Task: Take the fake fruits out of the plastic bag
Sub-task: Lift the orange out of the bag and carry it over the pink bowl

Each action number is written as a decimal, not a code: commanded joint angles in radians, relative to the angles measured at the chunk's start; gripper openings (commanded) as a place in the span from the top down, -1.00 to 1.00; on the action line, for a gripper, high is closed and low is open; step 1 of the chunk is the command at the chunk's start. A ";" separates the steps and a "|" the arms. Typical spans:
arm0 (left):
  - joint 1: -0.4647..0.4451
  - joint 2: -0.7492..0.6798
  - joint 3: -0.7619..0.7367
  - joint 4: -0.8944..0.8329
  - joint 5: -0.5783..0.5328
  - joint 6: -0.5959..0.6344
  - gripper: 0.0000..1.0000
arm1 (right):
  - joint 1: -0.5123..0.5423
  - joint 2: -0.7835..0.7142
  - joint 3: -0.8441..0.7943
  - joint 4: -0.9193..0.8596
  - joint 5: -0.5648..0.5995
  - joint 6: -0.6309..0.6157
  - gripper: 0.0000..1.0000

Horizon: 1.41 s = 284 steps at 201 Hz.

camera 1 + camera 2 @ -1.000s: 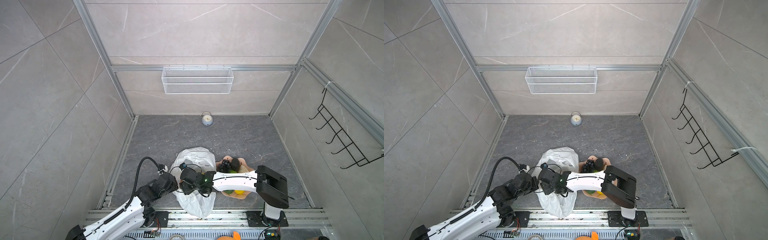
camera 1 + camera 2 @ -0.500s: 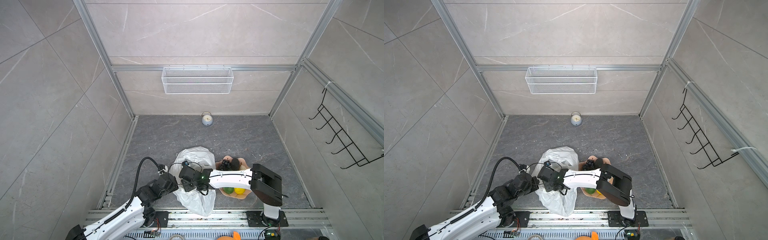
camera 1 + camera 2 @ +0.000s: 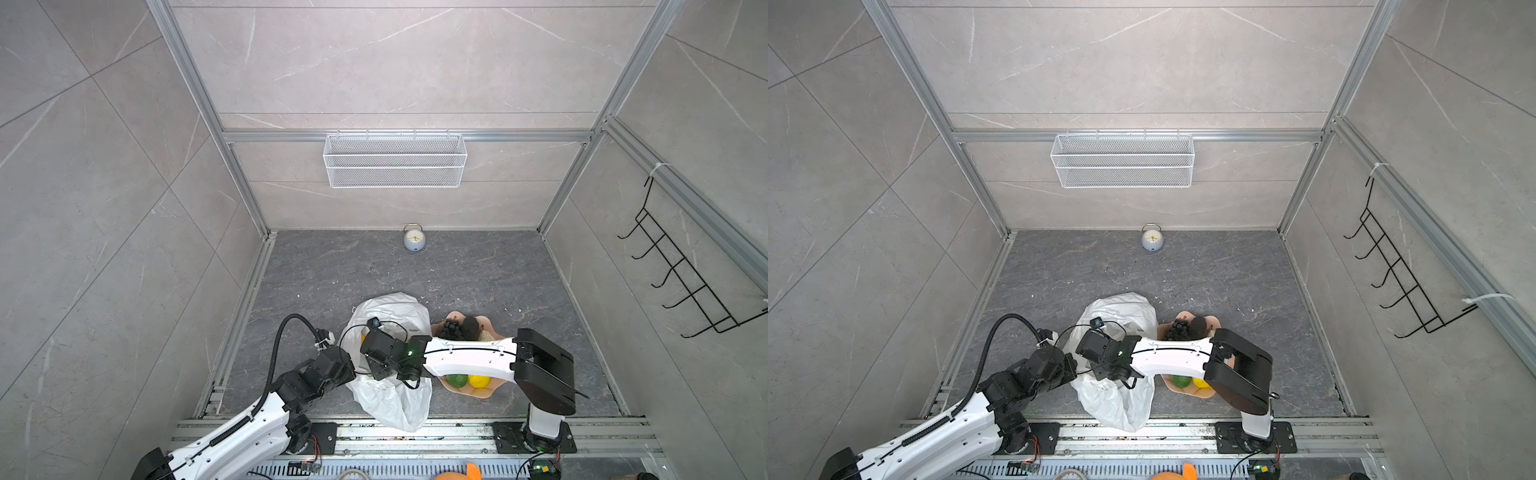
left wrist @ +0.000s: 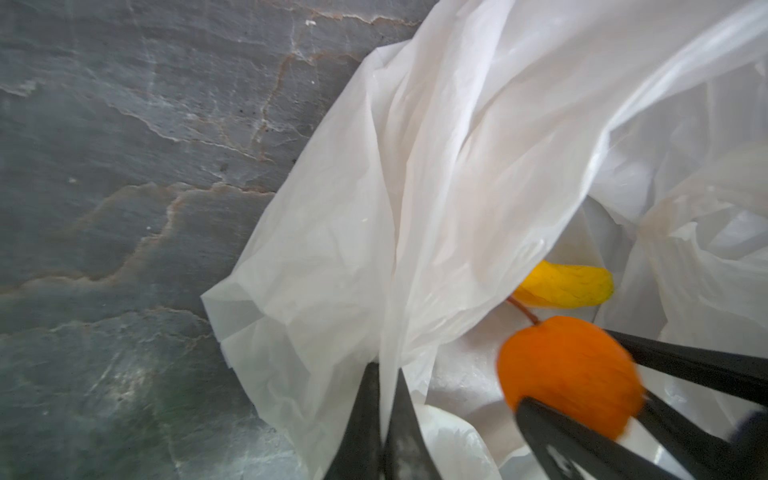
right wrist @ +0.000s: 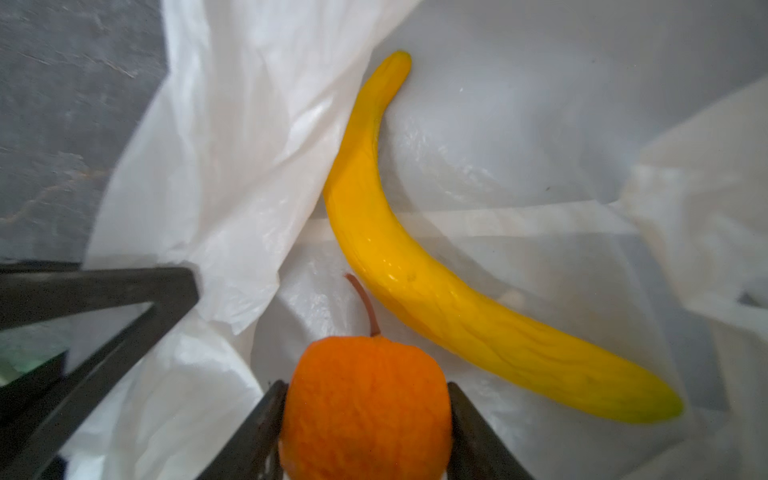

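**ORANGE FRUIT: LIFT-OUT FROM PLASTIC BAG, HANDLING NOTES**

**Landmark.** Plastic bag (image 3: 388,309): white, thin, crinkled, lying on the grey bench (image 3: 332,266) with its mouth held apart.

**Left end effector** (image 4: 386,370). Closed, pinching a fold of the bag's rim film between its fingers. It serves as the hold-open.

**Right end effector** (image 5: 365,386). Reached inside the bag, with fingers pressed to both flanks of the orange fruit (image 5: 365,419). This reads as a grip, with the stem pointing away from the wrist.

**Banana** (image 5: 415,266). Inside the bag, loose on the film, just beyond the orange fruit's stem. Whether the two touch cannot be told.

**Bowl** (image 3: 484,394). Just beside the bag, on the right arm's side. It holds a grape bunch (image 3: 451,330), a green fruit (image 3: 456,380) and a yellow fruit (image 3: 478,380).

**Step in hand (judged).** Drawing the orange fruit out through the bag's mouth.

**Recommended handling.**
- Firm the squeeze across the widest part before raising, since a round, slick fruit may roll out of flat fingers.
- Lift straight up through the mouth, clear of the pinched fold, because thin film may cling to a finger and drag.
- Hold the left pinch high and fixed so the mouth does not collapse.
- Watch that the stem does not hook the banana.
- The banana is left for a later pass.
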 commanded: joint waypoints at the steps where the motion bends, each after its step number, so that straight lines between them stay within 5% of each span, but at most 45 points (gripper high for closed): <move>1: -0.003 0.009 0.010 -0.037 -0.046 -0.018 1.00 | 0.005 -0.095 -0.025 -0.027 0.008 -0.032 -0.11; 98: -0.003 0.033 0.011 -0.054 -0.065 -0.048 1.00 | 0.041 -0.471 -0.190 -0.116 0.000 -0.051 -0.10; 151: -0.003 0.024 0.026 -0.117 -0.102 -0.074 1.00 | 0.030 -0.645 -0.241 -0.271 0.174 -0.036 -0.10; 284: -0.002 -0.077 0.027 -0.242 -0.167 -0.129 1.00 | -0.130 -0.691 -0.328 -0.510 0.349 0.133 -0.11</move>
